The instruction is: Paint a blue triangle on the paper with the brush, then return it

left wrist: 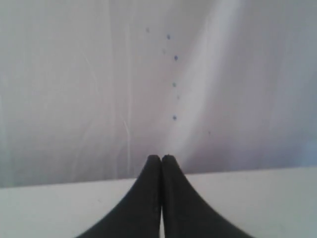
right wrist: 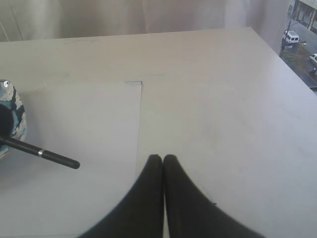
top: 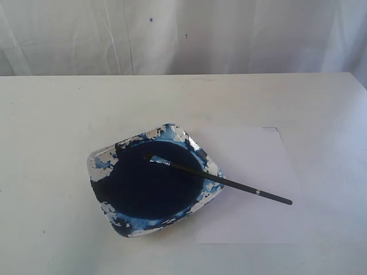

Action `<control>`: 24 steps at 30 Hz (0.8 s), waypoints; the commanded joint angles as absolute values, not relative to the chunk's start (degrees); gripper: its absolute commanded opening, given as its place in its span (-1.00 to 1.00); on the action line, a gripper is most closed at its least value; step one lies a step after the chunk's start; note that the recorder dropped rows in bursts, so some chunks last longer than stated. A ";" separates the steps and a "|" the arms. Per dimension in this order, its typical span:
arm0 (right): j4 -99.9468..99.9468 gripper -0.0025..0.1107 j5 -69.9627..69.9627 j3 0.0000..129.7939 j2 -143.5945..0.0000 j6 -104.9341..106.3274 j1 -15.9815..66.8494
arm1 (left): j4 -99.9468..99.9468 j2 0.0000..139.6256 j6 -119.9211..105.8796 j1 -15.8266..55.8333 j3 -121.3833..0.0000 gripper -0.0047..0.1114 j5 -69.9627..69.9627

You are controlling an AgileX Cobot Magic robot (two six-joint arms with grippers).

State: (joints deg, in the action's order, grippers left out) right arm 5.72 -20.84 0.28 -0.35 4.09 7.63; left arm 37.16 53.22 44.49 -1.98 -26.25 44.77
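The black-handled brush rests across the rim of the paint dish, its bristles in the dark navy paint pool and its handle end out over the paper. The white paper lies blank to the right of the dish; no blue triangle shows on it. In the right wrist view the handle end of the brush lies on the paper, apart from my right gripper, which is shut and empty. My left gripper is shut and empty, facing the backdrop. Neither gripper appears in the exterior view.
A white curtain with a few blue specks hangs behind the table. The table's right edge shows in the right wrist view, with a street far below beyond it.
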 commanded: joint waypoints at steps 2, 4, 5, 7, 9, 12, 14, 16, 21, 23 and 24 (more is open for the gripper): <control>5.80 -0.96 -20.20 0.00 0.00 4.25 7.27 | 60.17 65.38 63.11 -1.60 -33.34 -0.92 45.40; 5.80 -0.96 -20.20 0.00 0.00 4.25 7.27 | 65.46 69.68 67.97 -1.60 -35.63 -0.92 45.16; 5.80 -0.96 -20.20 0.00 0.00 4.25 7.27 | 67.68 71.63 69.91 -1.60 -36.82 -0.92 45.07; 5.80 -0.96 -20.20 0.00 0.00 4.25 7.27 | 70.90 75.28 72.10 -1.60 -38.91 -0.92 43.29; 5.80 -0.96 -20.20 0.00 0.00 4.25 7.27 | 71.76 78.27 72.11 -1.60 -40.64 -0.92 39.49; 5.80 -0.96 -20.20 0.00 0.00 4.25 7.27 | 71.76 82.78 72.11 -1.60 -42.93 -0.92 32.21; 5.80 -0.96 -20.20 0.00 0.00 4.25 7.27 | 71.76 86.10 72.11 -1.60 -44.09 -0.92 28.79; 5.80 -0.96 -20.20 0.00 0.00 4.25 7.27 | 71.66 89.46 72.11 -1.60 -44.95 -0.92 27.76; 5.80 -0.96 -20.20 0.00 0.00 4.25 7.27 | 72.28 97.04 71.99 -1.60 -47.35 -0.92 29.99; 5.80 -0.96 -20.20 0.00 0.00 4.25 7.27 | 72.28 99.45 71.99 -1.60 -48.61 -0.92 30.70; 5.80 -0.96 -20.20 0.00 0.00 4.25 7.27 | 72.28 100.54 71.99 -1.60 -49.43 -0.92 31.53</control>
State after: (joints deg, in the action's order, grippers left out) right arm 5.72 -20.84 0.28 -0.35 4.09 7.63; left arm 71.67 98.29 71.52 -1.98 -47.75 30.00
